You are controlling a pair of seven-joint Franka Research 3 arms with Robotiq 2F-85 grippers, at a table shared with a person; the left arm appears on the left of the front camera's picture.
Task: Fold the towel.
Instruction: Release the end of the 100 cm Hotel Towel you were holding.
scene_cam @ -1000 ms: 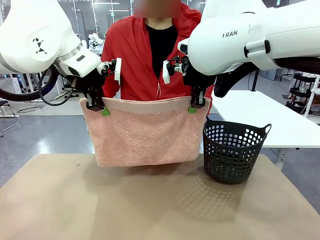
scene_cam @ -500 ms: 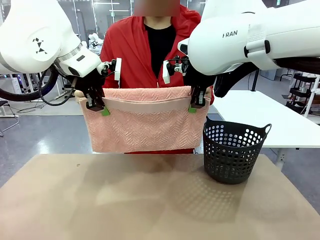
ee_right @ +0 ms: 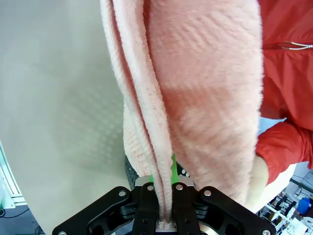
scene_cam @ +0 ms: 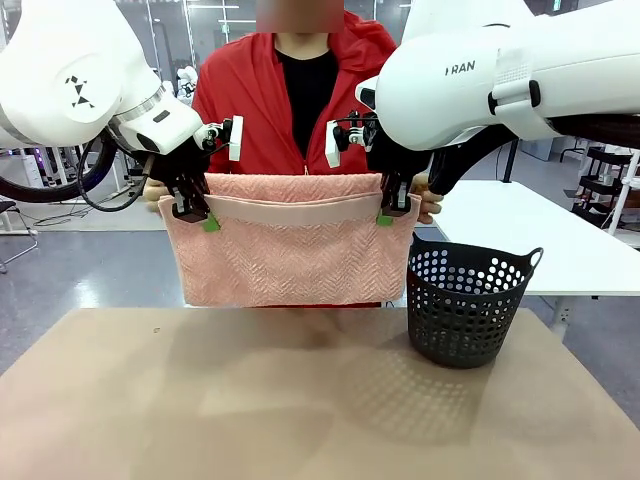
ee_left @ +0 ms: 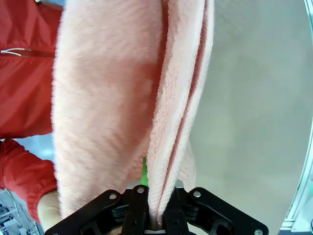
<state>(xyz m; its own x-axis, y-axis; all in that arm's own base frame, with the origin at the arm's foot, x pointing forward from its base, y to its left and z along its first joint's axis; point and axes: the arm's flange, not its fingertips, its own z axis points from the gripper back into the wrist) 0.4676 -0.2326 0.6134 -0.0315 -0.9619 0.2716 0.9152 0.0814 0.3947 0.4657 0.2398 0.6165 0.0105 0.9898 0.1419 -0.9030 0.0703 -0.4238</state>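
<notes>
Both left hand [scene_cam: 198, 215] and right hand [scene_cam: 392, 212] clamp the towel [scene_cam: 290, 265], layered in wrist views (front adds the basket [scene_cam: 465, 300]).

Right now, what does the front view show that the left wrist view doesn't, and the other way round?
Front view: the whole towel hanging between the left gripper and right gripper, each shut on a top corner, with the black basket beside it. Left wrist view: the towel edge-on, its layers pinched between the fingers. Both: the pink towel, the left gripper and the person's red jacket.
</notes>
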